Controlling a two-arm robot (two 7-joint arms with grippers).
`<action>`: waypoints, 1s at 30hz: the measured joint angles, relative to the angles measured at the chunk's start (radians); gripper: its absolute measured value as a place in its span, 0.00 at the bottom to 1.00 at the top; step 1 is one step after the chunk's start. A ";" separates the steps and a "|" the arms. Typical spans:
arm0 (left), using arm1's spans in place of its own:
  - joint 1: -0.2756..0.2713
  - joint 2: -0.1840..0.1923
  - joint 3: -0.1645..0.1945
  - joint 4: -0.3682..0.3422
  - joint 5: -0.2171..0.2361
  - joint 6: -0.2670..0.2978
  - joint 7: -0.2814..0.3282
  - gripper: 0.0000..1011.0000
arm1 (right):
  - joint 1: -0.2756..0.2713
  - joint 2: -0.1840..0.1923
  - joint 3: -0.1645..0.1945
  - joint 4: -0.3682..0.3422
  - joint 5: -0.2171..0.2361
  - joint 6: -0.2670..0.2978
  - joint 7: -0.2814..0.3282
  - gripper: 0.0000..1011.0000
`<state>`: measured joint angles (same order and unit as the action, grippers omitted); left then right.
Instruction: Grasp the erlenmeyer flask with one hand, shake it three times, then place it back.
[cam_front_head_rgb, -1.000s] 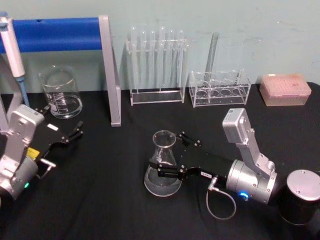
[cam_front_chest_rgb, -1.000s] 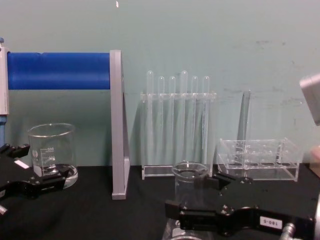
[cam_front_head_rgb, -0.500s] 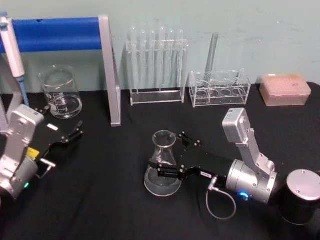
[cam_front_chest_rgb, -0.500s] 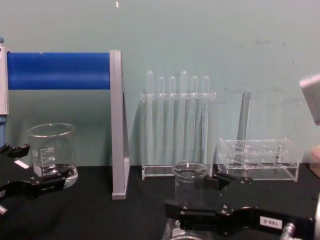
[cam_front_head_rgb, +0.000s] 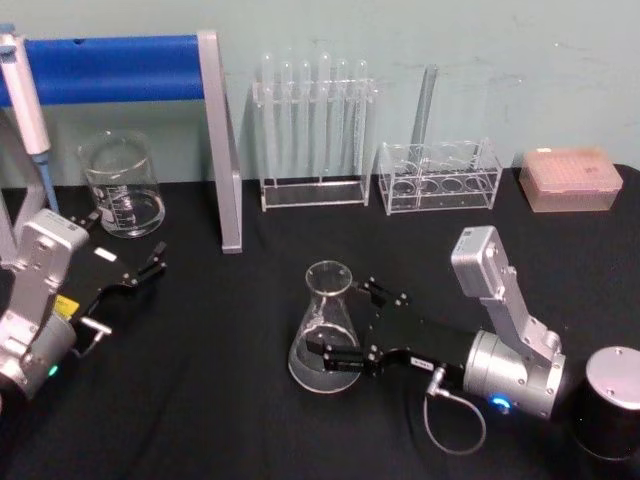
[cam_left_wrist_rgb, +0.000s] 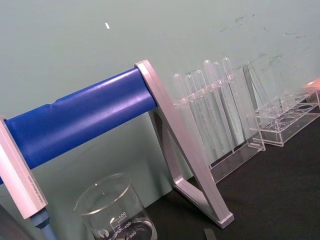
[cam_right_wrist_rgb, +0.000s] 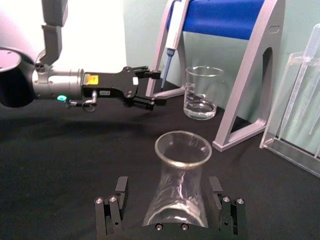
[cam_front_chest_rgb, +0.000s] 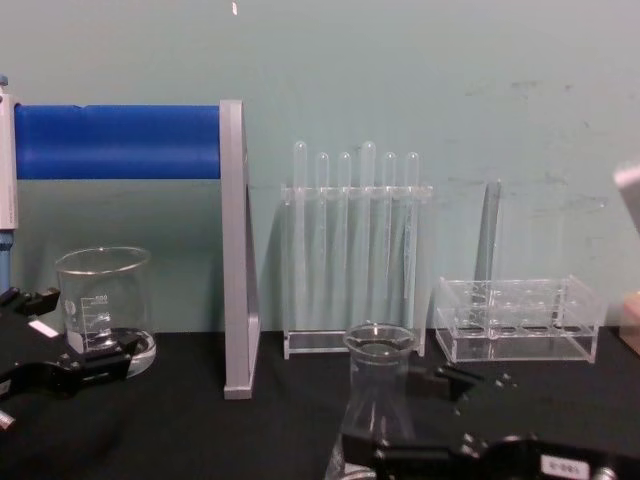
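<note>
The erlenmeyer flask (cam_front_head_rgb: 325, 330) is clear glass and stands upright on the black table, front centre. My right gripper (cam_front_head_rgb: 340, 316) reaches in from the right and is open, one black finger on each side of the flask's wide lower body. In the right wrist view there is a gap between each finger and the flask (cam_right_wrist_rgb: 181, 192). The chest view shows the flask (cam_front_chest_rgb: 380, 385) with the right gripper's near finger low in front of it. My left gripper (cam_front_head_rgb: 152, 263) rests open at the far left, near the beaker, holding nothing.
A glass beaker (cam_front_head_rgb: 122, 185) stands back left under a blue-barred pipette stand (cam_front_head_rgb: 110, 65) with a grey post (cam_front_head_rgb: 222, 140). A test tube rack (cam_front_head_rgb: 312, 130), a second clear rack (cam_front_head_rgb: 438, 175) and a pink box (cam_front_head_rgb: 570, 178) line the back. A black cylinder (cam_front_head_rgb: 612, 400) sits front right.
My right arm has moved only slightly toward the front right, and its fingers still sit by the flask's lower body. The flask and left arm stayed put.
</note>
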<state>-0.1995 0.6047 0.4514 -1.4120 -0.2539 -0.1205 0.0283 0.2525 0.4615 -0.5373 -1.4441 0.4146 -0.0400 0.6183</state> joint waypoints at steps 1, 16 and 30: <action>0.000 0.000 0.000 0.000 0.000 0.000 0.000 0.99 | -0.004 0.005 0.000 -0.006 0.000 0.002 0.000 0.99; 0.000 0.000 0.000 0.000 0.000 0.000 0.000 0.99 | -0.153 0.103 0.101 -0.153 0.008 0.020 -0.114 0.99; 0.000 0.000 0.000 0.000 0.000 0.000 0.000 0.99 | -0.221 0.019 0.232 -0.198 -0.062 -0.047 -0.347 0.99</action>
<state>-0.1995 0.6047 0.4514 -1.4120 -0.2539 -0.1205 0.0282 0.0317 0.4801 -0.3052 -1.6422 0.3529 -0.0866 0.2715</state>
